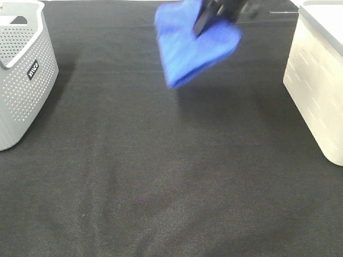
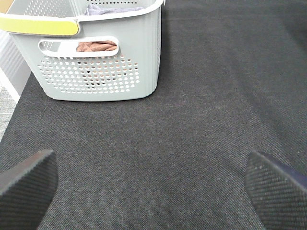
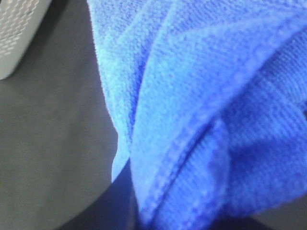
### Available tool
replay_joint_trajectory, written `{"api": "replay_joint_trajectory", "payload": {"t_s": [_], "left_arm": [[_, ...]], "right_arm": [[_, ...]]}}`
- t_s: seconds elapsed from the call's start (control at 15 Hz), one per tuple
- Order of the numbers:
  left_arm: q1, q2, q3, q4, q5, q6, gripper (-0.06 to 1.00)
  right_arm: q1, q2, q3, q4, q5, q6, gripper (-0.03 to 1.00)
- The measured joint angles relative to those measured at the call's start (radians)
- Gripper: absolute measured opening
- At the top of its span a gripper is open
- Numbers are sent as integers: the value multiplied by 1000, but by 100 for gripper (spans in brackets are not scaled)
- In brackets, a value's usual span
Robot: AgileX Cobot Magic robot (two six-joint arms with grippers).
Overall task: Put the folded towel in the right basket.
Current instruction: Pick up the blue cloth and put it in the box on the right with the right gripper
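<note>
The blue folded towel (image 1: pixel 193 45) hangs in the air above the far middle of the black table, held from above by my right gripper (image 1: pixel 210 17), which is shut on it. In the right wrist view the towel (image 3: pixel 206 110) fills most of the picture and hides the fingers. The right basket (image 1: pixel 319 75) is cream-white and stands at the right edge, to the right of the towel. My left gripper (image 2: pixel 151 187) is open and empty over the table, its two dark fingertips (image 2: pixel 26 184) wide apart.
A grey perforated basket (image 1: pixel 24 75) stands at the left edge; the left wrist view shows it (image 2: pixel 96 72) with cloth inside. The black cloth-covered table (image 1: pixel 171 176) stretches between the baskets.
</note>
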Motion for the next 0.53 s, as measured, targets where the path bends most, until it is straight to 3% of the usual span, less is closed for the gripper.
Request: {"api": "replay_joint_trajectory", "payload": {"t_s": [0.13,0.27,0.53], "left_arm": [[0,0,0,0,0,0,99],[0,0,0,0,0,0,99],[0,0,0,0,0,0,99]], "right_arm": [[-1,-101,0,-131,5,9,16],[-36,-201,0,-199,7,37,16],[-275,-327,0,-205,9,65,16]]}}
